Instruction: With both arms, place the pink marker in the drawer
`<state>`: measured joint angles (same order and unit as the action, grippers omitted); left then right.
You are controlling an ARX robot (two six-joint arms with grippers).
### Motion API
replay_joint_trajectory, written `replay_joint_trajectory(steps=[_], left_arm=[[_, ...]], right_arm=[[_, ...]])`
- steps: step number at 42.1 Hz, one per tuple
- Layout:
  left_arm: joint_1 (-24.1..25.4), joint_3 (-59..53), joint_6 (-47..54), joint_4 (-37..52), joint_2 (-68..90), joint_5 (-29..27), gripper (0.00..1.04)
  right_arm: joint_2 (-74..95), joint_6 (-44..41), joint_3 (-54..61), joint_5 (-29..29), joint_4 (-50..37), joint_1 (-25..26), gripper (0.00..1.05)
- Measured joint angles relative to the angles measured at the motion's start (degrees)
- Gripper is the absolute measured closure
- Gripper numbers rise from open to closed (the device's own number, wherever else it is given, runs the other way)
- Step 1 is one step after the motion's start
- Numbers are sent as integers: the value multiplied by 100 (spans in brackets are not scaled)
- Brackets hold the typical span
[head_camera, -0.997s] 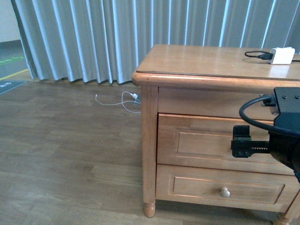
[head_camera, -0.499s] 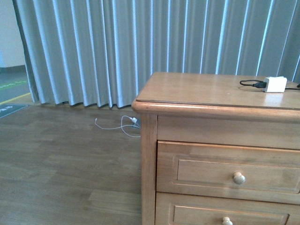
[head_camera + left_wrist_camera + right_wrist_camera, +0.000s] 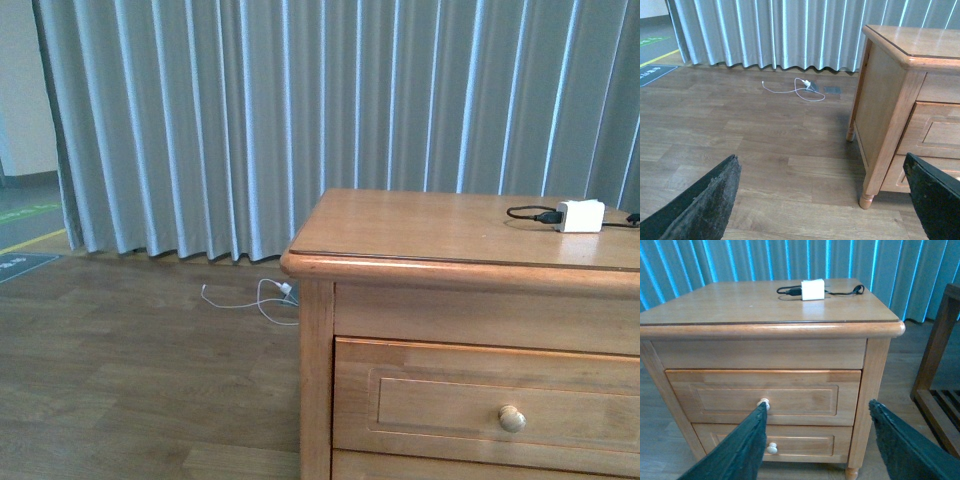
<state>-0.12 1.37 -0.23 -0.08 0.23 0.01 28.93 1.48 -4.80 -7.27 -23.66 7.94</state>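
The pink marker is not in view in any frame. The top drawer of the honey-coloured dresser is shut, with its round knob showing; it also shows in the right wrist view with the knob beside one finger. My right gripper is open and empty, facing the dresser front from a short distance. My left gripper is open and empty, low over the wooden floor to the left of the dresser. Neither arm shows in the front view.
A white charger block with a black cable lies on the dresser top; it also shows in the right wrist view. A shallower drawer sits below. A white cable lies on the floor by the grey curtain. Dark wooden furniture stands right of the dresser.
The front view has tilted upward: the dresser sits lower in frame. The right arm, in front of the drawers a second ago, has left the front view.
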Motion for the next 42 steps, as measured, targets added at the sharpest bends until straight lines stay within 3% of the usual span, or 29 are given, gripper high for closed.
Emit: replay_joint_trajectory(steps=[3,6,15,42], left_arm=[[0,0,-2,0,0,0,6],[0,0,-2,0,0,0,6],[0,0,0,0,0,-2,6],[0,0,-2,0,0,0,6]], right_arm=[[-232,-61,70,129,107,-144,58],[-442,-83,155,667,271,-564,72],[-866,-136,258,721,564,-772,104],[-1884,-129,450,723,1333,-778,103]])
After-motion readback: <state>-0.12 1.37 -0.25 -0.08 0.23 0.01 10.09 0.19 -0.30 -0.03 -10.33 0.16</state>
